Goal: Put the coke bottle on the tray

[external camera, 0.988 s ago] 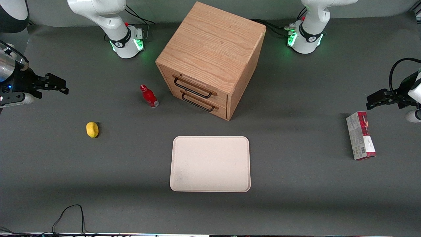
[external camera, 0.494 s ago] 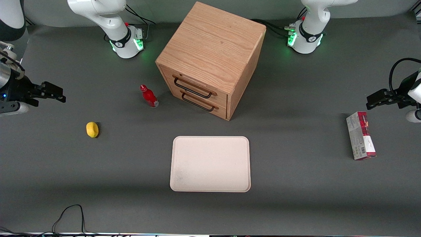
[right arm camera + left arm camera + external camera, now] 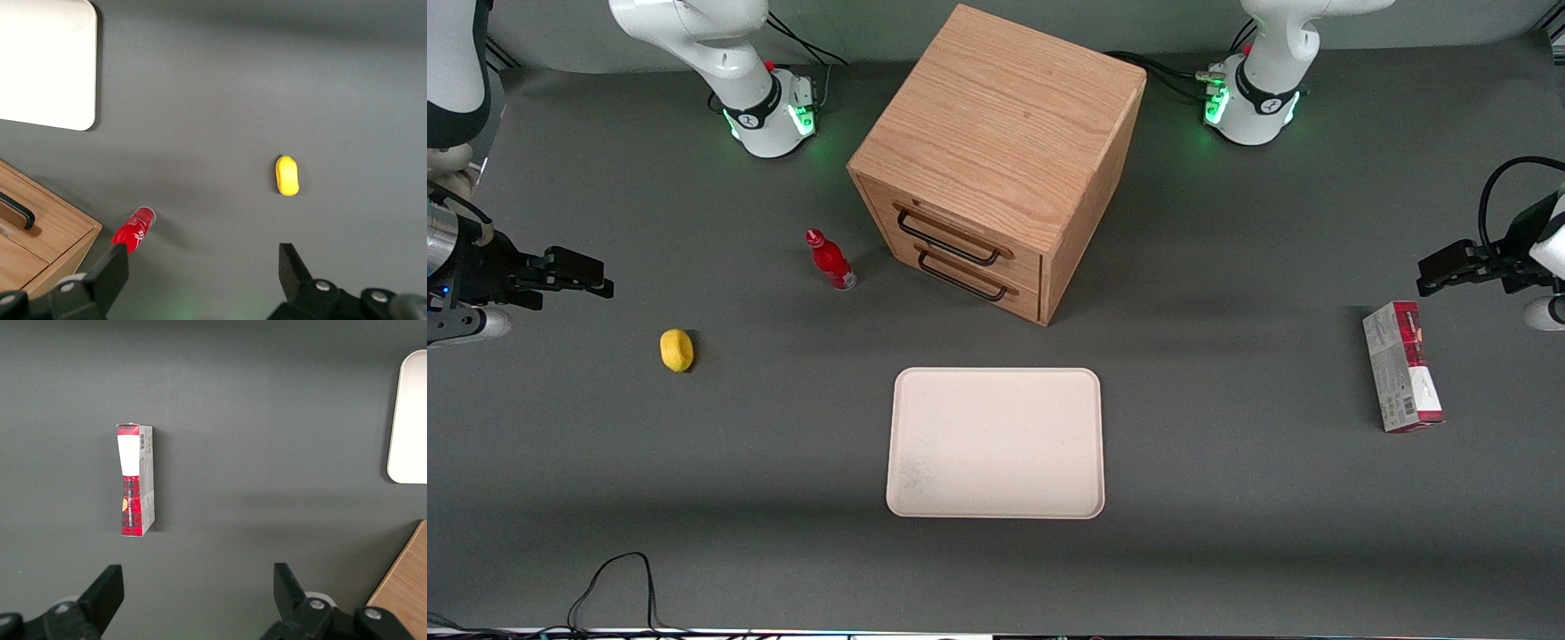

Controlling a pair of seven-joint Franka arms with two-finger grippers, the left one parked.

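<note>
Grey table [image 3: 1227, 498], coke bottle [image 3: 830, 260] upright near cabinet [image 3: 996, 160], tray [image 3: 996, 508] apart, gripper [image 3: 600, 277] fingers open at table edge.

White-shelled arms ending in black two-finger tooling

The working arm [image 3: 694, 40] is clad in glossy white rounded shells, with a black band around the joint above its base [image 3: 769, 120]; green light is given off at that base, and a small red part is seen on it. Black cables are run from the base across the table. The gripper [image 3: 591, 274], held above the table at the working arm's end, is built of matte black angular blocks, its fingers [image 3: 113, 277] set wide apart, with silver screw heads visible near them. A metallic grey wrist section, possibly carrying a small blue light, is joined to it.
</note>
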